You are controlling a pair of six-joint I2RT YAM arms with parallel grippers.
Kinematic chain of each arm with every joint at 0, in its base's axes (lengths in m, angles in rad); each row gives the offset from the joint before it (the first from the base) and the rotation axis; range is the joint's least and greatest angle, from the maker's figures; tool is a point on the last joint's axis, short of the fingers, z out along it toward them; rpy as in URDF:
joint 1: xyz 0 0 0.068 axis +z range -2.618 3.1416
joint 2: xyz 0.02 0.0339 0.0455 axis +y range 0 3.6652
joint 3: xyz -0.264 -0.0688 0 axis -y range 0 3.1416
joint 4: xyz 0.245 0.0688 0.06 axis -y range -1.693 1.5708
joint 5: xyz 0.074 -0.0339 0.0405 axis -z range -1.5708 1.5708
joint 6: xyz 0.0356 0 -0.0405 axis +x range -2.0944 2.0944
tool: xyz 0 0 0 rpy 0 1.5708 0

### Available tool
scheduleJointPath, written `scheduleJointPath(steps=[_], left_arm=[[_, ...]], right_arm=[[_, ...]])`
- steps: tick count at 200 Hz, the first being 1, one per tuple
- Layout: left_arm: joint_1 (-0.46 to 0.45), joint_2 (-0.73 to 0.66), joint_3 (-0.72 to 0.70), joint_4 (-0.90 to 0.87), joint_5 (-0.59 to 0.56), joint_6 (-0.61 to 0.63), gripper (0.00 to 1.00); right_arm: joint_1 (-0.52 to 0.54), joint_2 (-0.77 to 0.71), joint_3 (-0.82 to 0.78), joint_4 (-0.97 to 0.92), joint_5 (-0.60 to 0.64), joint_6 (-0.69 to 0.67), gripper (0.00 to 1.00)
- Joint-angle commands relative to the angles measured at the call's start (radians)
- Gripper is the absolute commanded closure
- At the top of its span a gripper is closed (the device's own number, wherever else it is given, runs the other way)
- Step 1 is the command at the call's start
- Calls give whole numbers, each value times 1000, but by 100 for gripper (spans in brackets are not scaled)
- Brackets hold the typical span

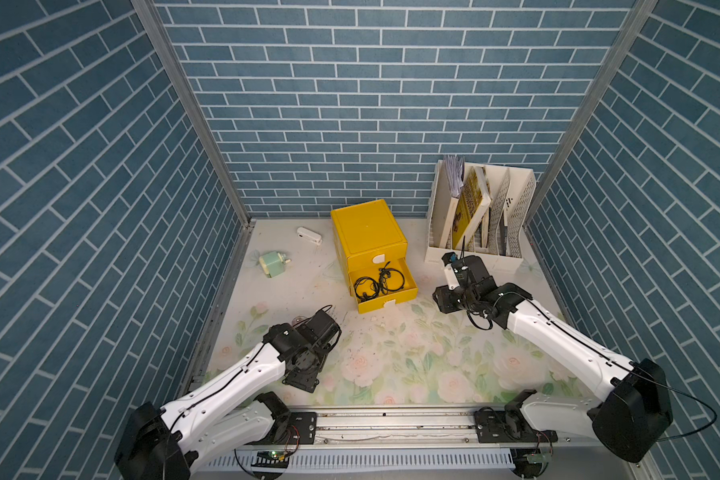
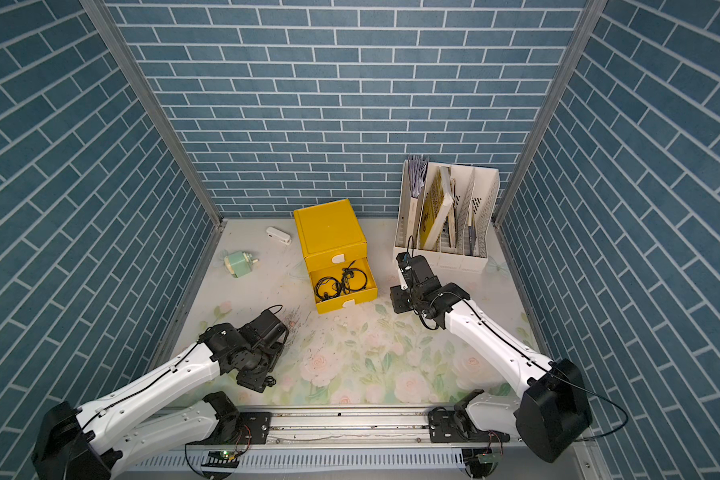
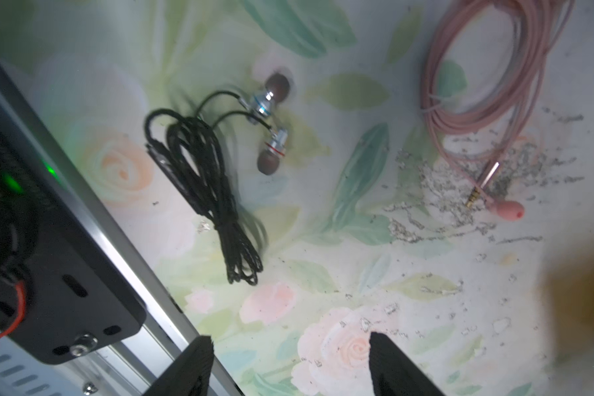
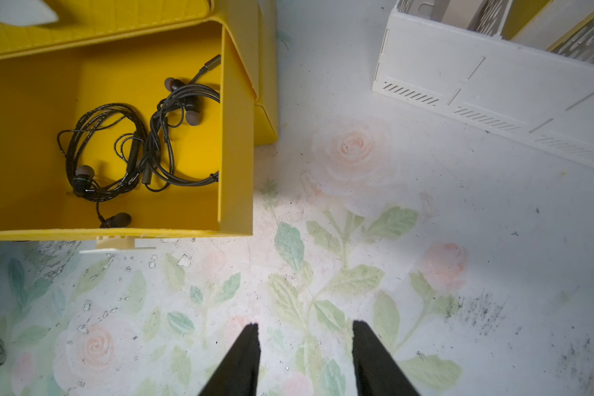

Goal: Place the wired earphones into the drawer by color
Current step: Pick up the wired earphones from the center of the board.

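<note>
Your left gripper (image 3: 290, 363), spread and empty, hovers before the open drawer (image 1: 371, 306) holding two black earphones (image 4: 134, 151); a black set (image 3: 208, 195) and a pink set (image 3: 432, 103) lie outside. Right gripper (image 4: 306, 356) beside it, spread, empty.

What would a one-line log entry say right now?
left gripper: open, near black earphones | pink earphones: on table | right gripper: open, empty | drawer: open, two black sets inside

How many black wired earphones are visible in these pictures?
3. In the open drawer lie one coil and a second coil. A third coil lies on the table beside the pink earphones. Others may be hidden from view.
</note>
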Motion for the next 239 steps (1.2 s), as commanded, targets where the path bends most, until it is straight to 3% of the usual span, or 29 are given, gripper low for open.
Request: scheduleJointPath(steps=[1, 30, 117, 173, 212, 239], left_arm=[[5, 11, -22, -78, -48, -43, 24], [5, 14, -63, -105, -46, -41, 24], [6, -28, -196, 88, -56, -33, 36], [6, -39, -226, 106, -74, -31, 62], [6, -59, -224, 107, -86, -13, 86], [6, -54, -210, 120, -90, 14, 91]], right_arm=[[-4, 19, -13, 18, -14, 18, 53], [-4, 25, -12, 21, -15, 20, 53], [-2, 28, -13, 22, -19, 24, 53], [-3, 30, -18, 22, -17, 24, 53], [-3, 33, -22, 25, -17, 24, 54], [-4, 37, -18, 25, -26, 23, 54]])
